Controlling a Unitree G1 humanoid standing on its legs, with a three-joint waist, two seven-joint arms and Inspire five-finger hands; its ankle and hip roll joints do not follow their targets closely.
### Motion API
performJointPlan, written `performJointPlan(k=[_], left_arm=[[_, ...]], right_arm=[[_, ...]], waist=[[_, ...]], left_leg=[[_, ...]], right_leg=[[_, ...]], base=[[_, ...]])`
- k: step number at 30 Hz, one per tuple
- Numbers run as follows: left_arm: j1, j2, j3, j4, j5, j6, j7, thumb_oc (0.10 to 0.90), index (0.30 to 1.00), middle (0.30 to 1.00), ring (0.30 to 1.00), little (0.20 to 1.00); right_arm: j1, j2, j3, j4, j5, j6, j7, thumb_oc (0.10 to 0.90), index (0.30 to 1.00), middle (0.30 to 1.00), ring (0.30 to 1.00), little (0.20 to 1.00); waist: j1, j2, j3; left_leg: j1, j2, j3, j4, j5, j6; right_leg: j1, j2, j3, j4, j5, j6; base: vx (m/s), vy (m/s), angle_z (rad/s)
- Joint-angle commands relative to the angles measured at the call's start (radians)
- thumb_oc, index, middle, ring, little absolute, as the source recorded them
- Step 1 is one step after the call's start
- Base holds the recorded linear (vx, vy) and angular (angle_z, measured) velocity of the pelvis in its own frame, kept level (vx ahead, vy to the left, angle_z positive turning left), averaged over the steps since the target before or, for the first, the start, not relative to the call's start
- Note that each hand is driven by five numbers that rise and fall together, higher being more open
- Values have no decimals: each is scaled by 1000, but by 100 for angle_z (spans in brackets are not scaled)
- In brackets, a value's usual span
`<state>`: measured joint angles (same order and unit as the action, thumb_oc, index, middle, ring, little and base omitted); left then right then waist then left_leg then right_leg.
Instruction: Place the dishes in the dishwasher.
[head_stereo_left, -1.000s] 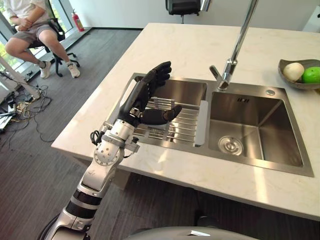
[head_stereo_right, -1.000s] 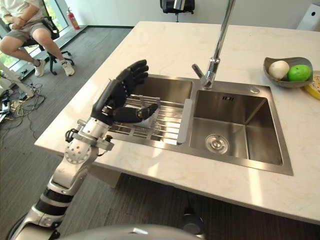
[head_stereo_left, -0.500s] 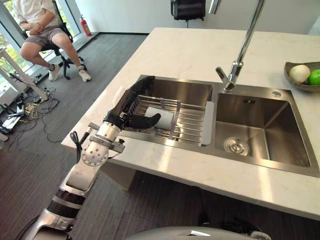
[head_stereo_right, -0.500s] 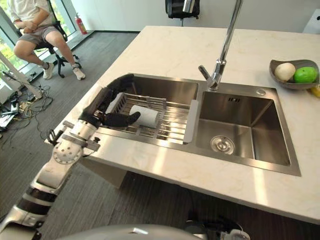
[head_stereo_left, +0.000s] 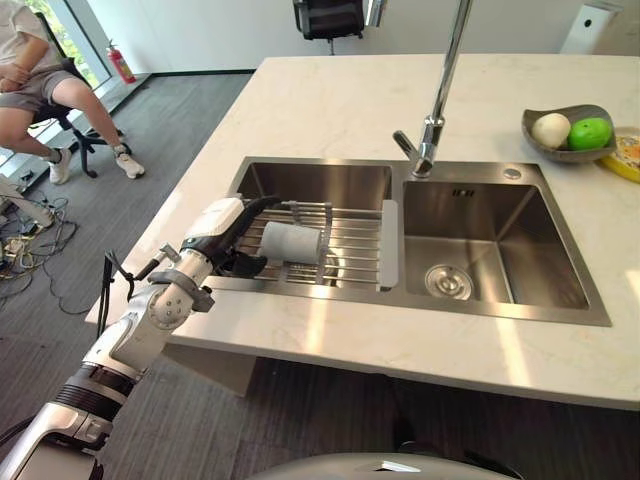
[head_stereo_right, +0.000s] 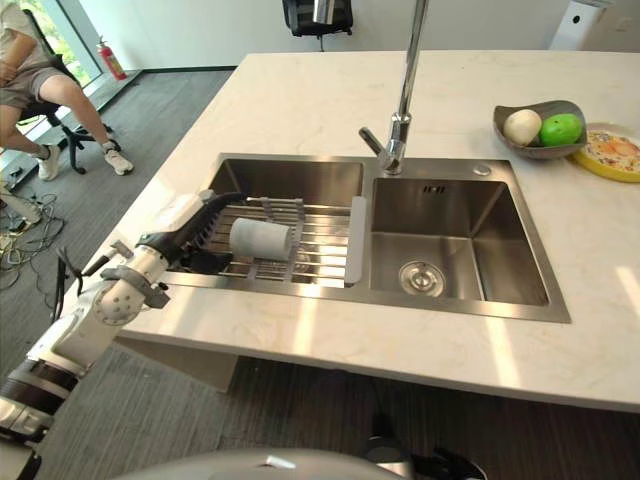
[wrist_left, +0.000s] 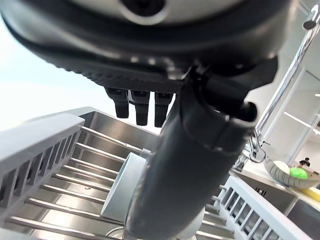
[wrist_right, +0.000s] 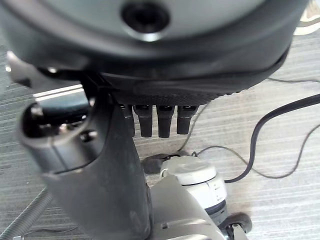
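Left hand (head_stereo_left: 222, 235): we are seeing its fingers (wrist_left: 141, 106) reaching straight, not curled, with the thumb (wrist_left: 187, 165) extended alongside; nothing is being held. The hand is hovering over the 9 o'clock end of the rack (head_stereo_left: 352, 262). In the left wrist view the thumb is crossing in front of the cup (head_stereo_left: 292, 243); we cannot tell whether it is touching.

Cup: white, lying on its side on the rack bars, just at 3 o'clock of the left hand. The rack is sitting across the left basin of the sink (head_stereo_left: 310, 183), its grey end plate toward the divider.

Right hand (wrist_right: 100, 165): we are noting it hanging over grey floor, fingers (wrist_right: 165, 120) straight and relaxed, gripping nothing.

The tap (head_stereo_left: 433, 120) is rising at 12 o'clock of the divider. The right basin is showing its drain (head_stereo_left: 447, 282). At 2 o'clock of the sink, on the counter (head_stereo_left: 330, 100), a bowl (head_stereo_right: 520, 147) is holding a pale fruit (head_stereo_right: 522, 126) and a green fruit (head_stereo_right: 560, 129); a yellow-rimmed plate (head_stereo_right: 610, 154) is lying just beside it at 3 o'clock. At 10 o'clock, well apart, a person (head_stereo_left: 40, 90) is sitting on a chair.
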<state>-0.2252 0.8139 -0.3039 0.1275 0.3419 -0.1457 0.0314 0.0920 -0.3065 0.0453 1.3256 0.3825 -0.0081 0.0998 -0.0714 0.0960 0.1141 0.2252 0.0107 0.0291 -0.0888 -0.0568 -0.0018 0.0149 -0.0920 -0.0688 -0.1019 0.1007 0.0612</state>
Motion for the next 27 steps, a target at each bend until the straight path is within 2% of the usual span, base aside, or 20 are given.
performJointPlan(k=[1, 10, 11, 13, 17, 22, 27], left_arm=[[-186, 52, 26, -17, 56, -36, 50, 800, 900, 900, 900, 900], [-271, 66, -62, 53, 153, -25, 75, 800, 900, 900, 900, 900], [-306, 68, -104, 66, 193, -25, 78, 800, 900, 900, 900, 900], [-310, 67, -108, 69, 193, -25, 79, 800, 900, 900, 900, 900], [-386, 81, -191, 101, 272, -12, 82, 800, 900, 900, 900, 900], [-427, 66, -220, 138, 297, 18, 73, 800, 900, 900, 900, 900], [-443, 42, -206, 160, 315, 45, 82, 800, 900, 900, 900, 900]], right_arm=[[30, 22, 55, -4, -37, 0, 12, 800, 900, 900, 900, 900], [61, 35, 60, -30, -18, -7, 10, 800, 900, 900, 900, 900], [47, 25, 59, -20, -9, -7, 7, 800, 900, 900, 900, 900], [47, 26, 57, -19, -9, -7, 7, 800, 900, 900, 900, 900], [30, 21, 64, -21, 10, -8, -2, 800, 900, 900, 900, 900], [25, 18, 69, -26, 13, -5, -4, 800, 900, 900, 900, 900], [13, 18, 71, -16, 15, 2, -4, 800, 900, 900, 900, 900]], waist=[[-20, -54, -10], [-47, -53, 3], [-45, -54, 4], [-44, -54, 4], [-49, -52, 8], [-50, -52, 17], [-46, -54, 24]], left_leg=[[-6, -9, -9, 52, -73, -33], [-8, -9, 18, 46, -73, -30], [-11, -9, 15, 46, -73, -31], [-11, -9, 14, 46, -73, -31], [-11, -10, 11, 43, -73, -28], [-16, -11, 16, 46, -74, -26], [-17, -12, 14, 47, -76, -24]], right_leg=[[36, -29, 12, 52, -51, 96], [12, -27, 35, 60, -47, 102], [11, -27, 32, 60, -48, 102], [11, -27, 32, 59, -48, 102], [9, -28, 32, 58, -46, 105], [1, -29, 34, 62, -44, 106], [1, -31, 31, 62, -47, 106]], base=[[3, -1, -34], [-3, 6, -16], [3, 1, -15], [2, -1, -6], [3, 0, 1], [0, 0, 0], [1, 0, 1]])
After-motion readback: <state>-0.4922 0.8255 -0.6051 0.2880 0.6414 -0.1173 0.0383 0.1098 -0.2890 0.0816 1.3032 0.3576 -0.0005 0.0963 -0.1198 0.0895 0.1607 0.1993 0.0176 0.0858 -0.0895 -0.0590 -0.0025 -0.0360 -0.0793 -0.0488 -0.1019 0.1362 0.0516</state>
